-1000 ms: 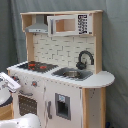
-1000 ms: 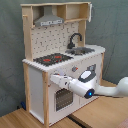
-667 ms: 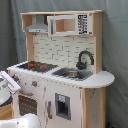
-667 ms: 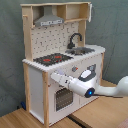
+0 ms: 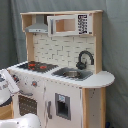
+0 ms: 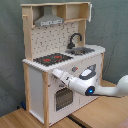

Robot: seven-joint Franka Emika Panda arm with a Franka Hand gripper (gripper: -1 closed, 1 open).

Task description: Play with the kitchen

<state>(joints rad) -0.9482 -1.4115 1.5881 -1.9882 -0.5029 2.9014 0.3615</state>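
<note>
We see the kitchen [image 6: 62, 60] standing upright on a wooden surface [image 6: 102, 112] against a grey backdrop, and it fills most of both exterior views. In the second exterior view our arm [image 6: 95, 86] reaches in from the second exterior view's right, and the claw [image 6: 54, 75] sits at the front panel just under the hob [image 6: 52, 58], about where the knobs are and just above the oven door [image 6: 63, 97]. We cannot tell how far the claw is open, nor whether it has hold of a knob or only rests against the panel; its tip blends into the white front. In the first exterior view only a white part of the arm [image 5: 7, 85] shows at the first exterior view's left edge, beside the knob panel.

As for progress, we judge the play to be at its start or in an early step: the oven door looks closed, the sink [image 5: 72, 73] and faucet [image 5: 84, 59] appear untouched, and the hood [image 6: 50, 20] and upper shelves hold nothing we can make out. Turning a knob seems the step in hand; the door, faucet and cupboards would all remain to be tried.
</note>
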